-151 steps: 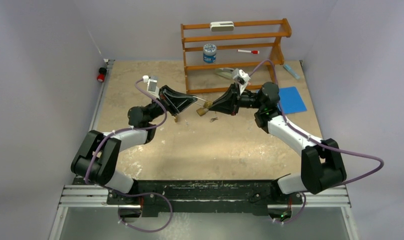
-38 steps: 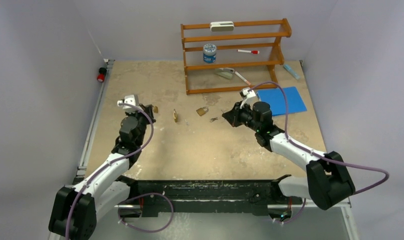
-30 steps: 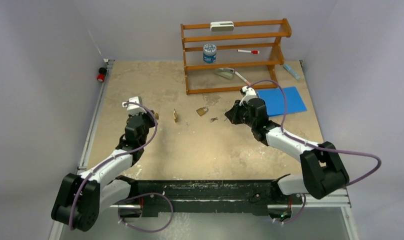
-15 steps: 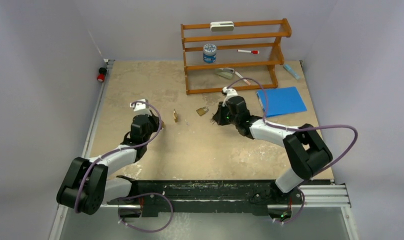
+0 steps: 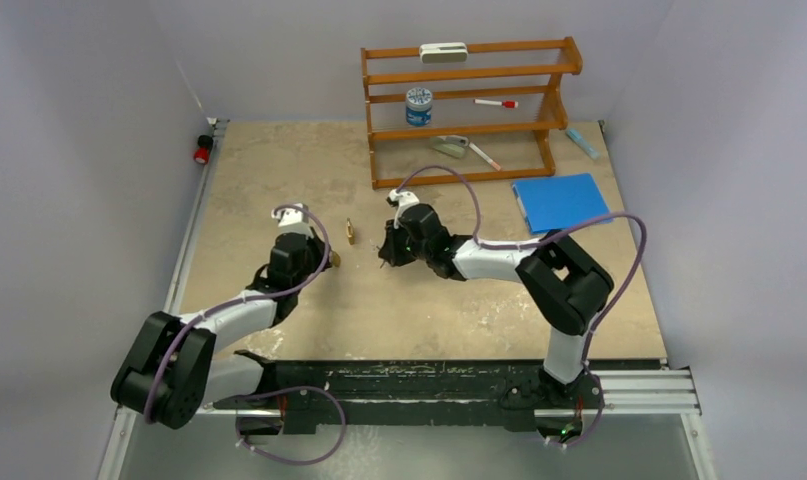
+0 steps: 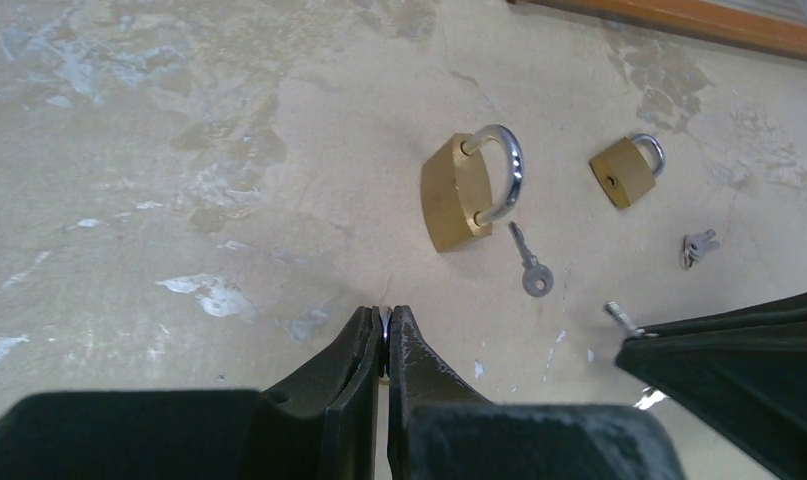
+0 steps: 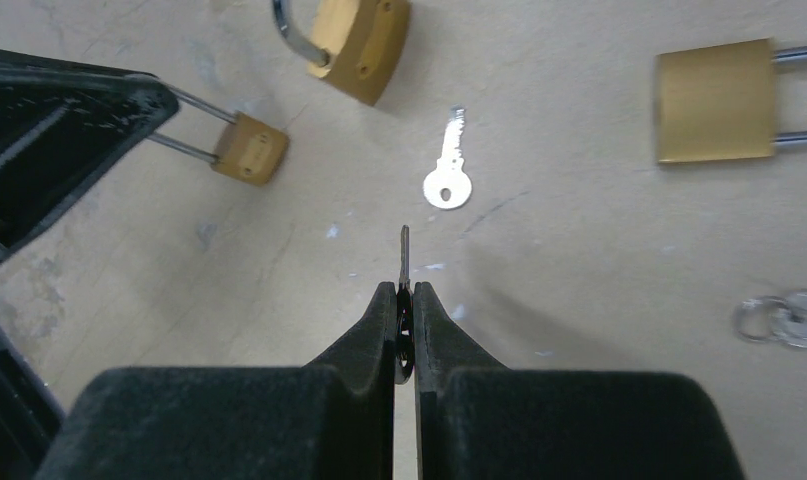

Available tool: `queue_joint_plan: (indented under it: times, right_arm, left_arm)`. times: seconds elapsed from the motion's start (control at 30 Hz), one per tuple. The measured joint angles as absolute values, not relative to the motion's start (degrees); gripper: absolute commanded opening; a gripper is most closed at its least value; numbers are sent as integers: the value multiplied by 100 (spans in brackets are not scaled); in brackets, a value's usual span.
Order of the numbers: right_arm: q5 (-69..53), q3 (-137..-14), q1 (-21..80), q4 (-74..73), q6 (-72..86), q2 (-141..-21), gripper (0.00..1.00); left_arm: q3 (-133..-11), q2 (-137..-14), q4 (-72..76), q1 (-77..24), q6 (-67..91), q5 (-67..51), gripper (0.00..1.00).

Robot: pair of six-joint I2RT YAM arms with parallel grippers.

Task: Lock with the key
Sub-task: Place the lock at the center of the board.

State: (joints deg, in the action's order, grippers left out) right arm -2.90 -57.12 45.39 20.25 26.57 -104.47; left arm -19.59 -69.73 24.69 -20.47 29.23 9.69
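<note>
Right tool point(image 7: 402, 292) is pinched shut on a thin silver key point(image 7: 404, 250), blade poking out ahead of the fingertips, and over the last second its arm has swung left from beside the flat blue pad point(image 5: 562, 202) to the middle of the mottled beige desk point(image 5: 269, 170). Meanwhile the left tool point(image 6: 383, 320), clamped tight on the steel shackle of a small brass padlock point(image 7: 249, 150), has edged right, holding that padlock low, left of the desk's centre. Well apart a second ago, the two are now near but not touching, and the key blade points past the padlock's body, not at its base. That reads as a fresh approach for insertion: alignment is outstanding. One loose silver key point(image 7: 447, 180), a larger brass padlock point(image 6: 467, 195) and a further little brass lock point(image 6: 624, 172) lie on the desk, untouched.
</note>
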Motion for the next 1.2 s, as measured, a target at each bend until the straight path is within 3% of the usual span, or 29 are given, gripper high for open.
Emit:
queue_joint_plan:
  times: [0.3, 0.9, 1.2]
  right_arm:
    - [-405, -5841, 4849, 2047, 2886, -10919, 3]
    - [-410, -6025, 4853, 2051, 3004, -11115, 42]
    - [-403, -6031, 4853, 2086, 2989, -11111, 44]
  left_arm:
    - [-1957, -7065, 2589, -2561, 2961, 1367, 0]
    - [-1966, -7063, 2552, -2696, 2952, 1564, 0]
    - [-2193, -7065, 2119, -3103, 2891, 1640, 0]
